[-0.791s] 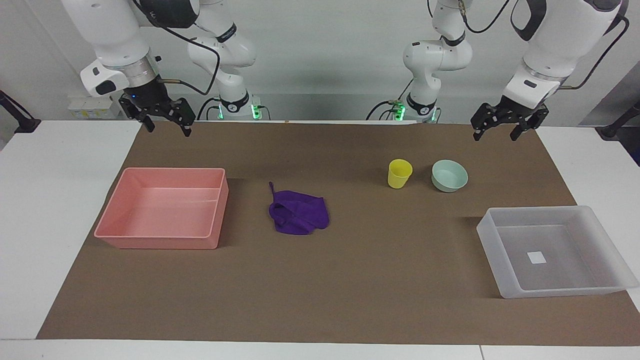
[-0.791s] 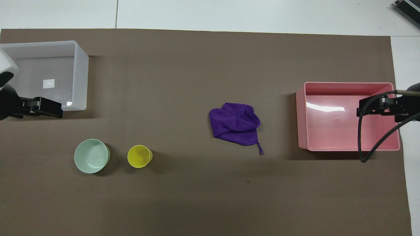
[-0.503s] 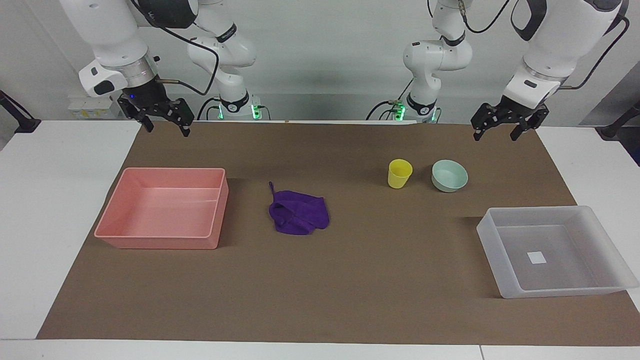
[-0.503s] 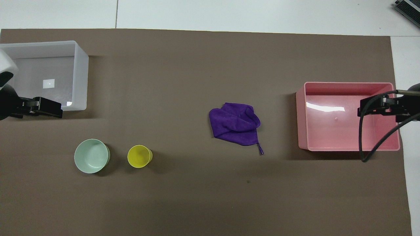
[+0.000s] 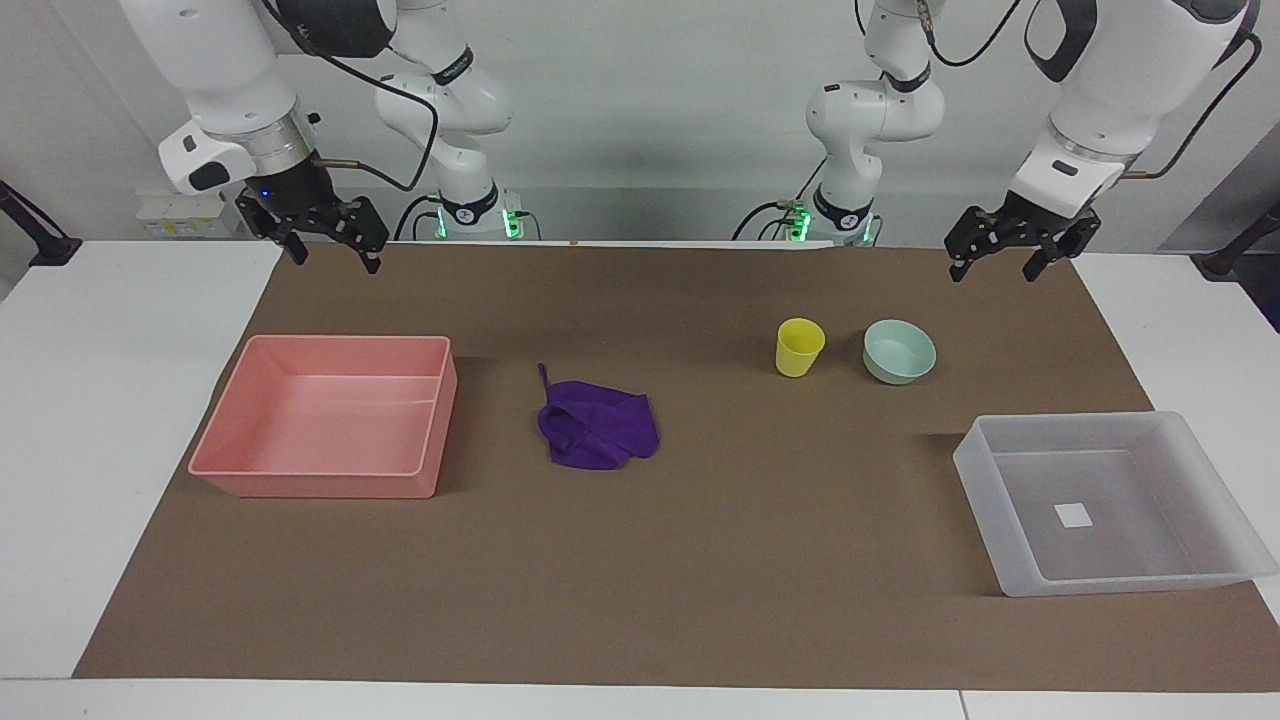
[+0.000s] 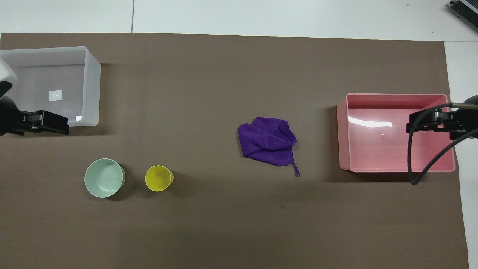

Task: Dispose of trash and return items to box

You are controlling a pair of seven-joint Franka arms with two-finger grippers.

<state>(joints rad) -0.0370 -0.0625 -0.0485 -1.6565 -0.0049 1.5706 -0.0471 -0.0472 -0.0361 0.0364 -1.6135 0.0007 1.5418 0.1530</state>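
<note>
While brown mat (image 5: 700, 560) covers table (image 5: 90, 420).

We see the brown mat (image 5: 640, 600) from high across the table, facing both arms. Our overhead camera looks steeply down, sharing that mat (image 6: 224, 231).

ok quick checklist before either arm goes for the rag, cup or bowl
1. Rag free to grab: ok, it lies alone on the mat between the pink bin and the cup.
2. Pink bin ready for trash: ok, nothing in it.
3. Clear box ready: ok, only a white label on its floor.
4. Cup and bowl upright and apart: ok, side by side, not touching, both nearer to the robots than the box.
5. Right gripper ready: ok, open, raised at the mat's edge.
6. Left gripper ready: ok, open, raised at the mat's edge.
</note>
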